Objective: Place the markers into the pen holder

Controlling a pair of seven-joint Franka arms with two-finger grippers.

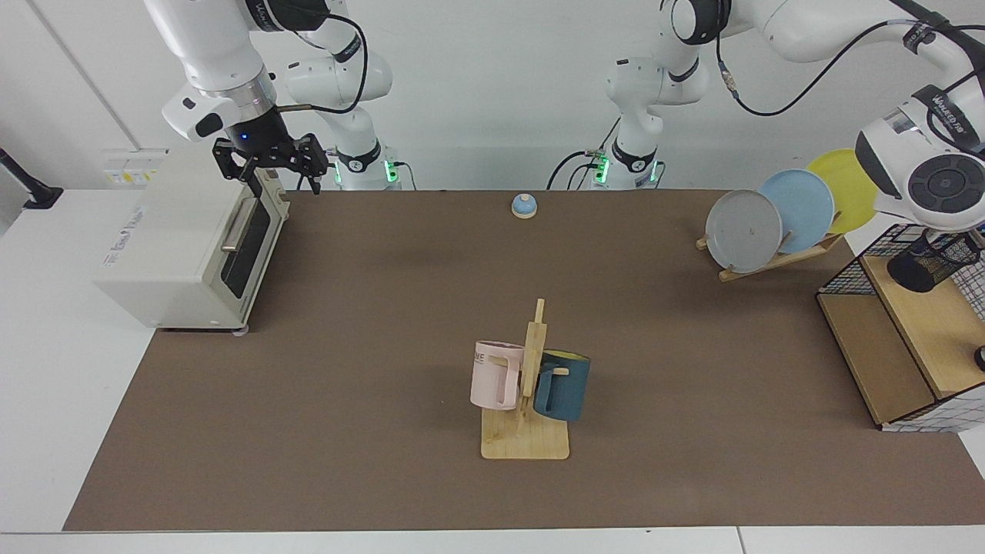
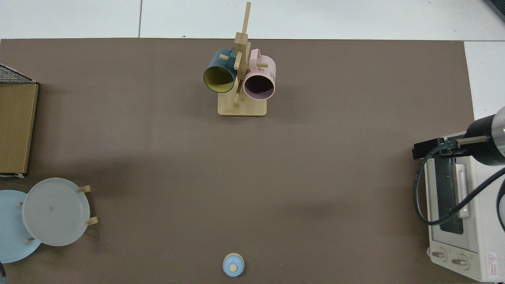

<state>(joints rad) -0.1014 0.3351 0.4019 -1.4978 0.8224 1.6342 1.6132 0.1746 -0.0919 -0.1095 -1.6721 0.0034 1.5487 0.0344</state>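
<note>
The black mesh pen holder (image 1: 919, 265) stands on top of the wooden shelf (image 1: 935, 331) at the right edge of the facing view, its mouth leaning up and to the right. My left gripper (image 1: 948, 229) is tilted over that mouth, and its white wrist housing (image 1: 935, 181) covers it from this side. The marker is hidden. My right gripper (image 1: 283, 183) waits open and empty above the toaster oven's door (image 1: 250, 231); in the top view it is the black hand (image 2: 425, 149) at the right. The top view misses the holder and the left arm.
A mug rack (image 1: 525, 431) holds a pink mug (image 1: 496, 375) and a teal mug (image 1: 563, 385) mid-table. Three plates lean in a stand (image 1: 769, 258) beside the shelf. A small blue bell (image 1: 524, 205) sits at the far edge. The toaster oven (image 1: 185, 246) is at the left.
</note>
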